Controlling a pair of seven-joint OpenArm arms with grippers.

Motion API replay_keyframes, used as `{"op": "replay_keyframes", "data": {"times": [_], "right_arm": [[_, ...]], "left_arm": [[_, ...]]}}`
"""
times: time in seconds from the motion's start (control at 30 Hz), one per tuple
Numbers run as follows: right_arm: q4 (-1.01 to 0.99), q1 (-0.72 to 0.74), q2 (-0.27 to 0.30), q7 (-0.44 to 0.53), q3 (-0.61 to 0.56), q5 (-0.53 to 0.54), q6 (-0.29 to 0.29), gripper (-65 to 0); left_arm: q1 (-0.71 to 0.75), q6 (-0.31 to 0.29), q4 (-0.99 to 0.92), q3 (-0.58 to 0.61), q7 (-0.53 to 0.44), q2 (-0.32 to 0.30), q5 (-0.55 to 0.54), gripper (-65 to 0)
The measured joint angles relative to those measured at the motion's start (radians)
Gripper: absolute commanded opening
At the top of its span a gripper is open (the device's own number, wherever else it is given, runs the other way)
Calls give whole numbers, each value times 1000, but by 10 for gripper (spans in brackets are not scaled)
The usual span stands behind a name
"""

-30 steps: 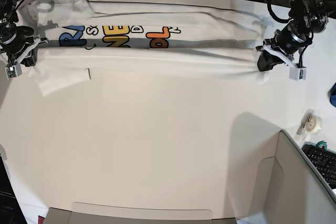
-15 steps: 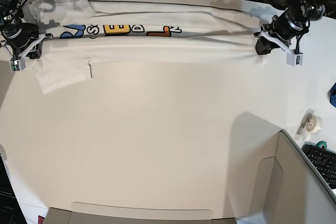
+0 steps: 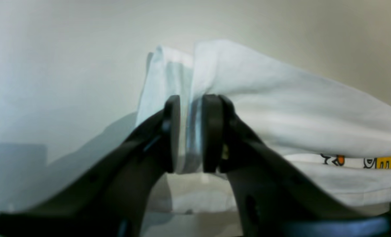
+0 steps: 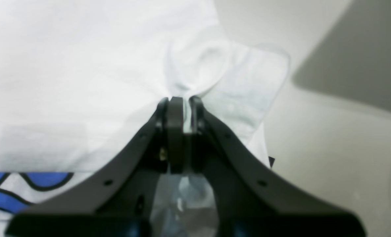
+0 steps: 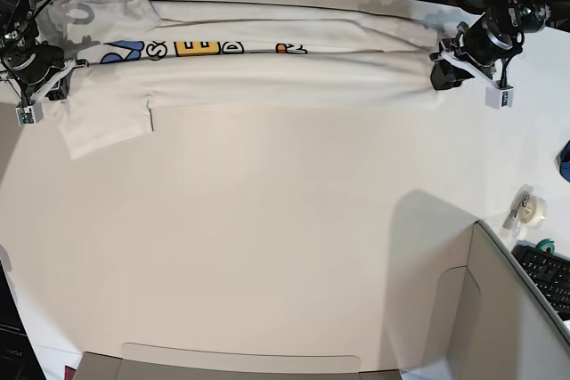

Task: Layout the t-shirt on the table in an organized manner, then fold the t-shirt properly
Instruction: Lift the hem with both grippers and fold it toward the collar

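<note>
We see the t-shirt [image 5: 267,86] stretched in a long band across the far side of the table [image 5: 267,246], from about 10 to 2 o'clock, a strip of coloured lettering showing along its far edge. The left pincer [image 3: 190,133] has its jaws narrowly parted with a cloth fold between them; the right pincer [image 4: 183,115] is clamped on the fabric

t-shirt [image 5: 267,77] print half hidden by the fold, readable letters along the far strip: small outlined "S", yellow block "E", outlined "D", blue lettering at one end too cut off to read
</note>
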Motion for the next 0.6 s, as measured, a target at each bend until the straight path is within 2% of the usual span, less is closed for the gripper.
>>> {"op": "replay_keyframes", "data": {"times": [0.17,0.33,0.4,0.6], "right_arm": [[0,0,0,0,0,0,0,-637],[0,0,0,-1,0,-4,0,-472],[0,0,0,-2,0,-4,0,-436],[0,0,0,-2,1,-4,-1,-431]], "left_arm": [[0,0,0,0,0,0,0,-510],[-2,0,0,0,0,0,0,-510],[-2,0,0,0,0,0,0,-510],[-5,0,0,-6,0,-3,0,-509]]}}
